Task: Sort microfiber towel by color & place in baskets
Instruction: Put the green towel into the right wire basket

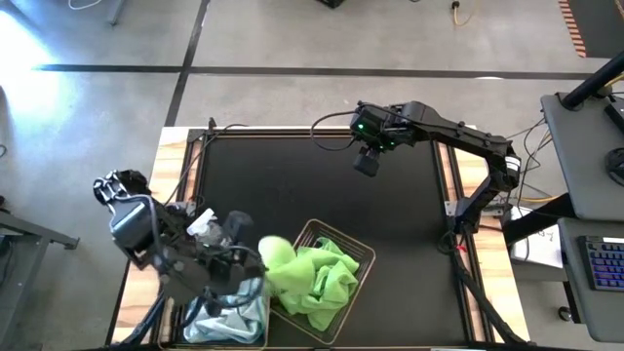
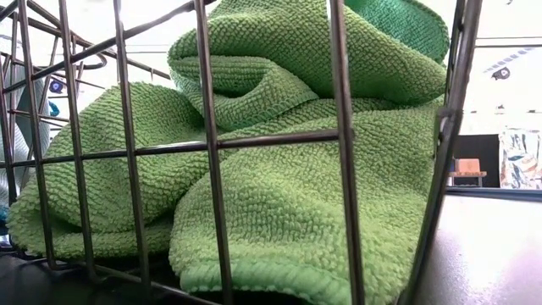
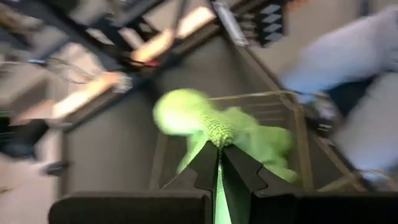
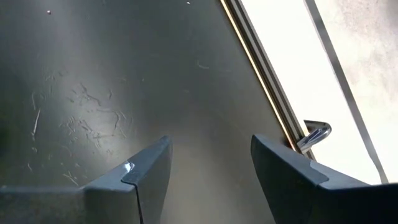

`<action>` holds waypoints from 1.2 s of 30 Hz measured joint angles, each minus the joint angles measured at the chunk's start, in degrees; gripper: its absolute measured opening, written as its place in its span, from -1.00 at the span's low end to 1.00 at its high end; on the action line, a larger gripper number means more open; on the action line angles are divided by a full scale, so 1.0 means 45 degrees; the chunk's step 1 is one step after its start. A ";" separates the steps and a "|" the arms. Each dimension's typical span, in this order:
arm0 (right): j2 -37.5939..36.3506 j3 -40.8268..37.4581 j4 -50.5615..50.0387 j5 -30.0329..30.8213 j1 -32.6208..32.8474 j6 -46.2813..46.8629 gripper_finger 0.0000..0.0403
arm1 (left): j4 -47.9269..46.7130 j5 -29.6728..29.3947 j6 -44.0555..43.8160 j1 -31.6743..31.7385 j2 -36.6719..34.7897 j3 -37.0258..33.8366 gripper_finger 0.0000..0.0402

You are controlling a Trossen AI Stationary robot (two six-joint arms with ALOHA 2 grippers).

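While left gripper (image 3: 219,163) pinches green towel (image 3: 214,127) shut, cloth hangs just ahead, over near edge of basket (image 1: 365,255). Early release: towel drapes rim, slides onto surface. Right gripper (image 4: 208,171) open, holding nothing, well apart.

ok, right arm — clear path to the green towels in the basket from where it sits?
Probably yes. The right gripper hangs with jaws open above bare black mat, nothing between it and the basket. But the left gripper, shut on a green towel, crowds that basket's near side.
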 joint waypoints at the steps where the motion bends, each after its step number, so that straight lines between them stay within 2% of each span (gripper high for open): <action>1: 0.0000 0.0003 0.0004 0.0000 0.0000 0.0004 0.07 | 0.0089 0.0595 0.0002 0.0136 0.0053 -0.0114 -1.00; 4: 0.0000 0.0000 0.0010 0.0000 0.0000 0.0008 0.07 | 0.0150 0.1425 0.0249 0.0452 0.0199 -0.0678 -1.00; 12: 0.0000 0.0004 0.0039 0.0000 0.0000 0.0112 0.07 | 0.0644 0.1525 0.0559 0.1675 0.0207 -0.3042 -1.00; 20: 0.0000 0.0000 0.0063 0.0000 0.0000 0.0112 0.07 | 0.2731 0.4329 0.1316 0.2785 0.0207 -0.4702 -1.00; 30: 0.0000 0.0000 0.0073 0.0000 0.0000 0.0120 0.07 | 0.3086 0.4573 0.1136 0.3138 0.0202 -0.5462 -1.00; 36: 0.0000 0.0004 0.0071 -0.0005 0.0000 0.0311 0.07 | 0.4038 0.4790 -0.0221 0.3277 0.0184 -0.4984 -0.95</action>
